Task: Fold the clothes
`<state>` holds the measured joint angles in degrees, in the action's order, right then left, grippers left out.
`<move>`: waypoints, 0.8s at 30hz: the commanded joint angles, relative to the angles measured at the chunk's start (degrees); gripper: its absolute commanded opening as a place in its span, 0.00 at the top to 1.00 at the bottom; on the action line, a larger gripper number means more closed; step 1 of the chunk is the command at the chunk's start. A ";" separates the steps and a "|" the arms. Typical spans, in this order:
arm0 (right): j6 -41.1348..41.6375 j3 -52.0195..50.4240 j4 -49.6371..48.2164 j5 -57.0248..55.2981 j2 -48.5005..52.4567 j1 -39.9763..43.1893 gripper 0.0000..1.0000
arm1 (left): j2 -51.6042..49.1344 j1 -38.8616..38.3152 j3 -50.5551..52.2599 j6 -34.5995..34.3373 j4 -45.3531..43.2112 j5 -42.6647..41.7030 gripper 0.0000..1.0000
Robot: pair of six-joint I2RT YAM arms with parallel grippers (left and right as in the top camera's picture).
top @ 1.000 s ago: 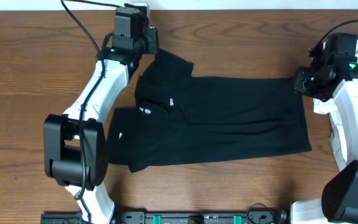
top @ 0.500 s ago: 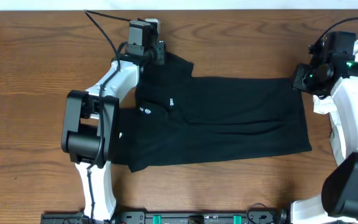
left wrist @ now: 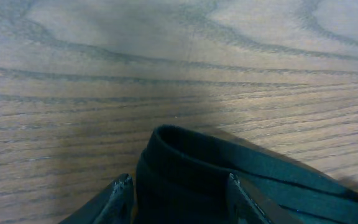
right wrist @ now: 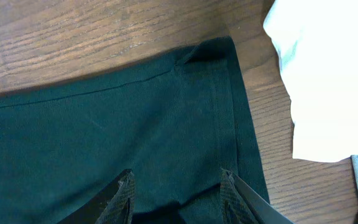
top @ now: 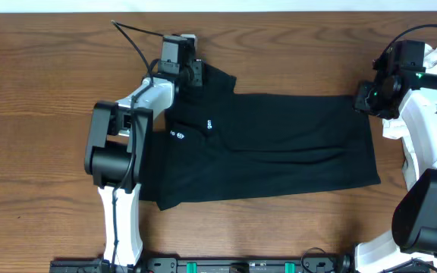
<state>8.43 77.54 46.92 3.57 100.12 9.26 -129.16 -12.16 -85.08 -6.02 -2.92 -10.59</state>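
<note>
So we're looking at the shirt point(top: 279, 144) lying long-ways across the desk point(top: 36, 114), left pincer sitting part-open astride its left back corner and right pincer hovering part-open well above the shirt, can't tell if the left one's actually pinching.

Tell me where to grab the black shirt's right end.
Best pinch the black shirt at its far hem corner, coming down from above at the right edge: the fabric lies flat, the stitched hem gives a firm edge, and the white garment crowds the side.
</note>
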 commanded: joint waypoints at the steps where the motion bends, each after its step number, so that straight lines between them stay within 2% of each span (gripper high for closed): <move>1: -0.85 -0.09 -0.35 -0.76 0.42 0.81 0.57 | -1.55 -0.02 0.17 -0.26 -0.70 0.79 0.50; 4: -0.85 -0.09 -0.28 -0.79 0.42 0.85 0.57 | -2.51 -0.04 0.17 -0.24 -0.83 2.23 0.50; 7: -0.83 -0.09 -0.48 -1.33 0.42 0.87 0.57 | -3.32 -0.02 0.17 -0.24 -0.31 2.23 0.58; 10: -0.79 -0.09 -1.16 -2.99 0.42 0.92 0.55 | -3.17 -0.04 0.17 -0.28 0.07 1.95 0.81; 11: -0.79 -0.09 -1.46 -2.95 0.42 0.92 0.46 | -2.93 -0.02 0.17 -0.26 0.11 1.51 0.88; 12: -0.79 -0.09 -1.90 -2.95 0.42 0.92 0.45 | -2.64 -0.02 0.17 -0.26 0.09 0.98 0.92; 24: -4.70 -0.09 -9.35 -2.93 0.48 3.21 0.48 | 4.13 0.04 0.17 -0.24 1.09 -2.47 0.93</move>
<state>5.80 77.49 38.02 1.43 100.14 11.03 -128.62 -12.16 -85.08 -6.17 -1.80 -12.10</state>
